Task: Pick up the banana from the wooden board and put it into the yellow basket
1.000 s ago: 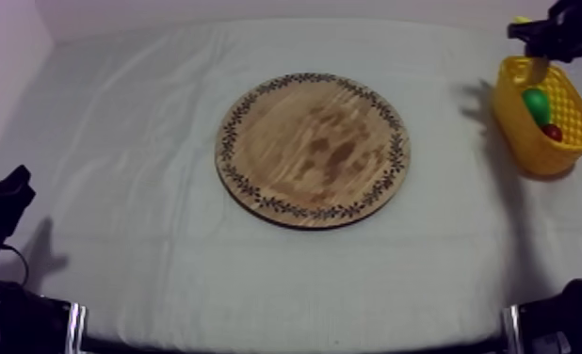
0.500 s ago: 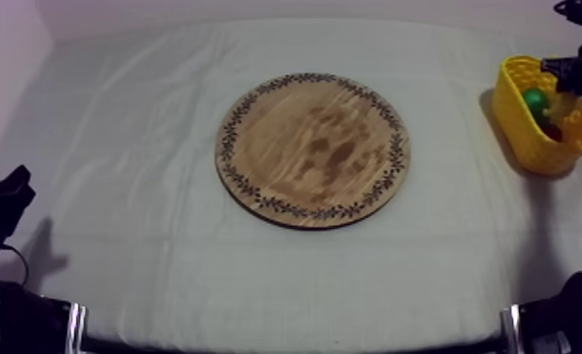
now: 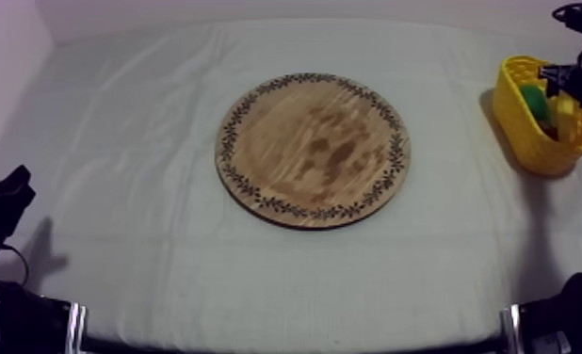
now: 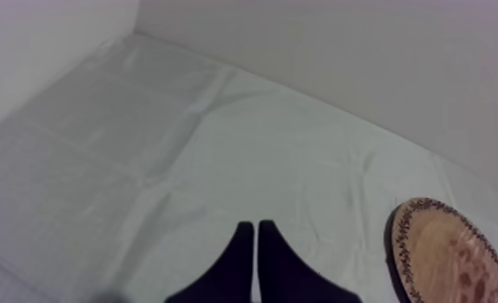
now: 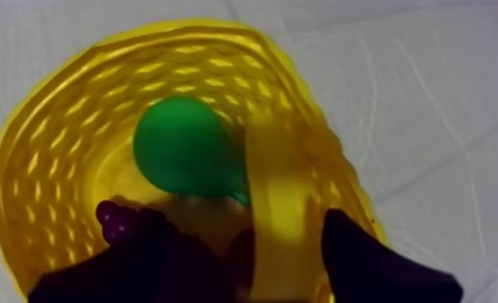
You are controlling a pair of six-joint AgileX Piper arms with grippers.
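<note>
Right end effector [image 5: 284,234] has its two black fingers open around the banana, down inside the yellow basket [image 3: 528,141]; a green fruit [image 5: 184,145] lies in the basket touching the banana. The basket stands at the upper right of the top view, well apart from the bare wooden board [image 3: 314,149] at the middle of the tabletop [image 3: 116,122]. Left end effector [image 4: 256,232], fingers pressed together in a narrow wedge, sits at the lower left over cloth

Basket [image 3: 528,141] right of board [image 3: 314,149], banana [image 5: 278,201] inside.
</note>
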